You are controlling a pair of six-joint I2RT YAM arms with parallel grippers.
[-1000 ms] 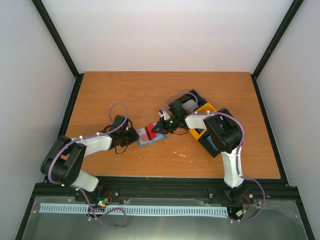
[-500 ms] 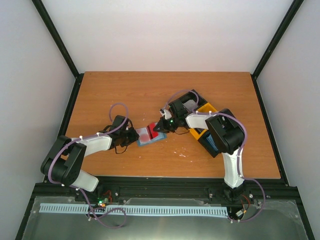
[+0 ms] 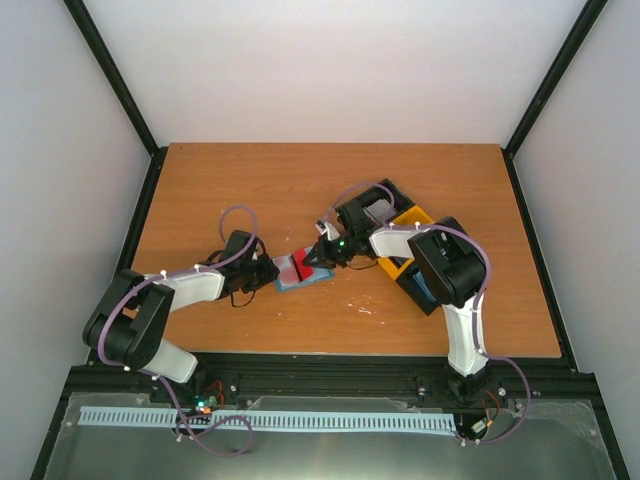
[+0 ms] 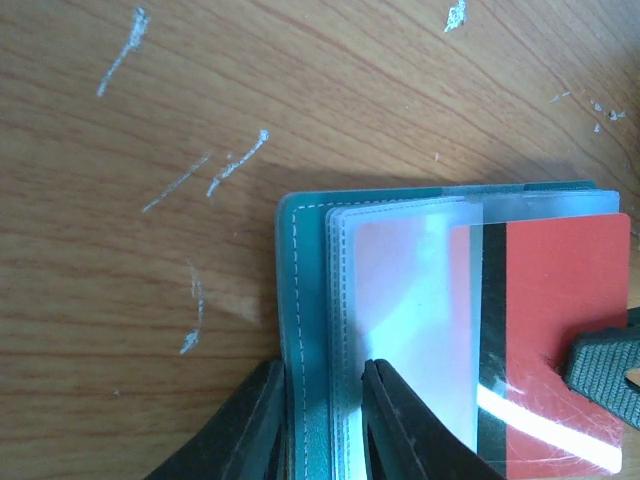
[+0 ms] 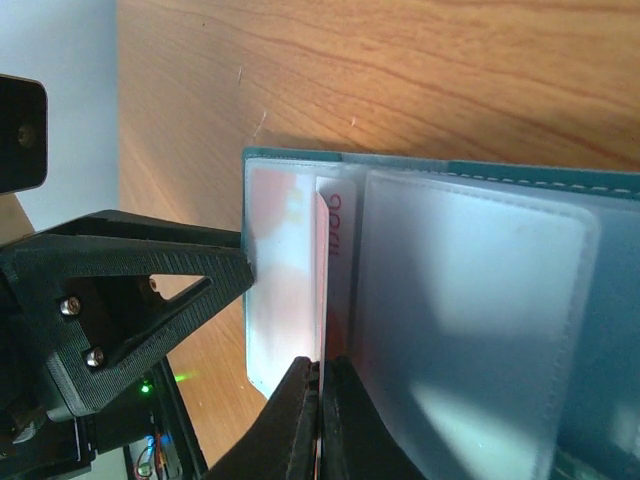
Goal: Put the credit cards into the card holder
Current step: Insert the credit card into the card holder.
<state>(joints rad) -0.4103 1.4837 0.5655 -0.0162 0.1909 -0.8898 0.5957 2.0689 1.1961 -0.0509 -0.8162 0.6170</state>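
Meeting over an open card holder (image 3: 290,283) on a wooden table (image 3: 300,190), two robot arms work close together, seen from above. The left gripper (image 3: 266,272) is clamped on the holder's edge nearest to it. Its wrist camera shows one black finger (image 4: 250,425) outside the teal cover and the other on top of the clear pockets, pinching the layers between them. Straight ahead of that gripper, across the holder, the right gripper (image 3: 314,258) is closed tight on a red card (image 3: 300,265), gripping the end farthest from the left gripper. The red card has a black stripe and is tilted, its gripped end raised off the holder. Its leading edge is under a clear pocket sheet and the rest sticks out toward the right gripper. From the right wrist camera the card is seen edge-on, a thin line between the two closed fingers, running forward over the holder's pockets. The left gripper's black finger sits just beyond, at the holder's far edge. Behind the right gripper, a black-and-yellow tray (image 3: 408,218) sits nearby, apart from the holder.
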